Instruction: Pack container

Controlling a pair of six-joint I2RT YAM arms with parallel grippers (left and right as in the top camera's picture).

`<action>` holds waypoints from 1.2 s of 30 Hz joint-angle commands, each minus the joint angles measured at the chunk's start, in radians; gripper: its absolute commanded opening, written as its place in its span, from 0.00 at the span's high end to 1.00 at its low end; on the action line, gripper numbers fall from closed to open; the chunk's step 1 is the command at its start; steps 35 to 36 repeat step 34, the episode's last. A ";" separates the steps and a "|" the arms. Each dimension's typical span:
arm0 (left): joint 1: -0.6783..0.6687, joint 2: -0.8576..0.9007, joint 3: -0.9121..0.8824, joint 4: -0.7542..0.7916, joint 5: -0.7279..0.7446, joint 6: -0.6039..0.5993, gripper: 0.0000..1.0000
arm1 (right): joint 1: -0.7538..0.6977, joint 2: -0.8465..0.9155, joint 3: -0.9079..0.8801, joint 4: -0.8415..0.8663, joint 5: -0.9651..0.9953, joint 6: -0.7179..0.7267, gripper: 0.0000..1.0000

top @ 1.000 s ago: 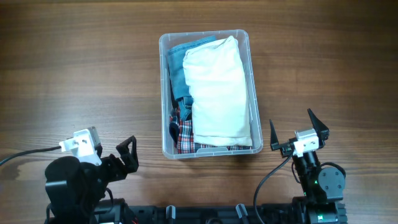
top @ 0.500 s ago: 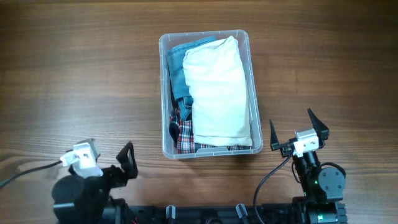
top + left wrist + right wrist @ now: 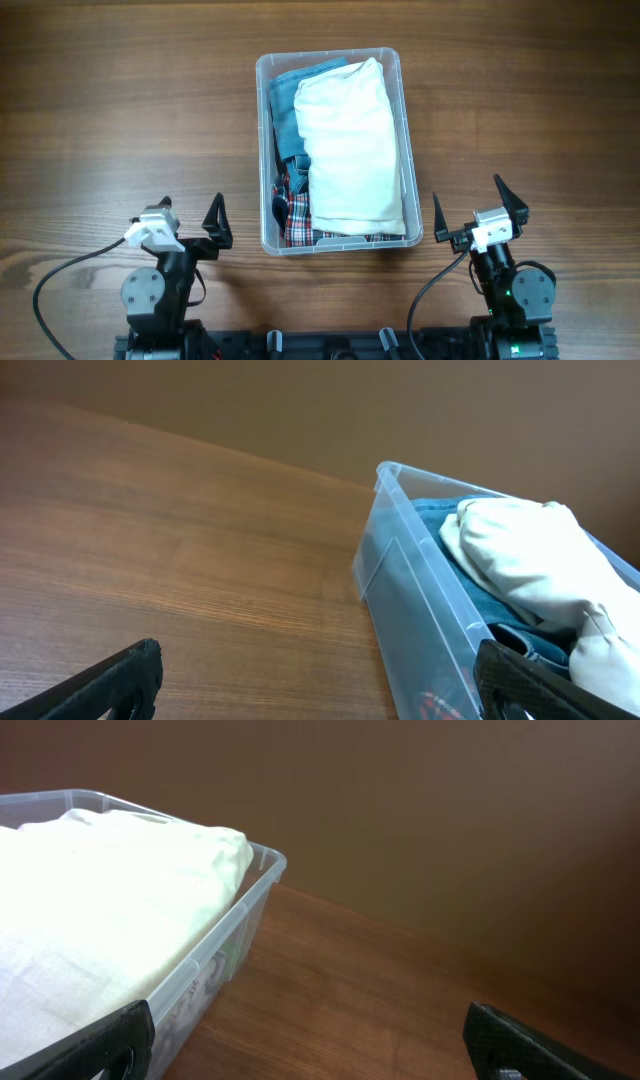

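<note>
The whole overhead frame is filled by a brown wood-grain table [image 3: 110,110]; a plain brown wall [image 3: 420,810] is seen across the top of both wrist views

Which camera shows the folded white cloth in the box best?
The overhead view: the white cloth lies whole along the right side of the container, over a blue garment. The left wrist view catches only one end bulging above the rim; the right wrist view shows its top, washed out.
</note>
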 commanded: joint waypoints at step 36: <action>-0.016 -0.012 -0.072 0.149 -0.126 0.016 0.00 | 0.007 -0.008 -0.001 0.005 -0.017 -0.008 0.00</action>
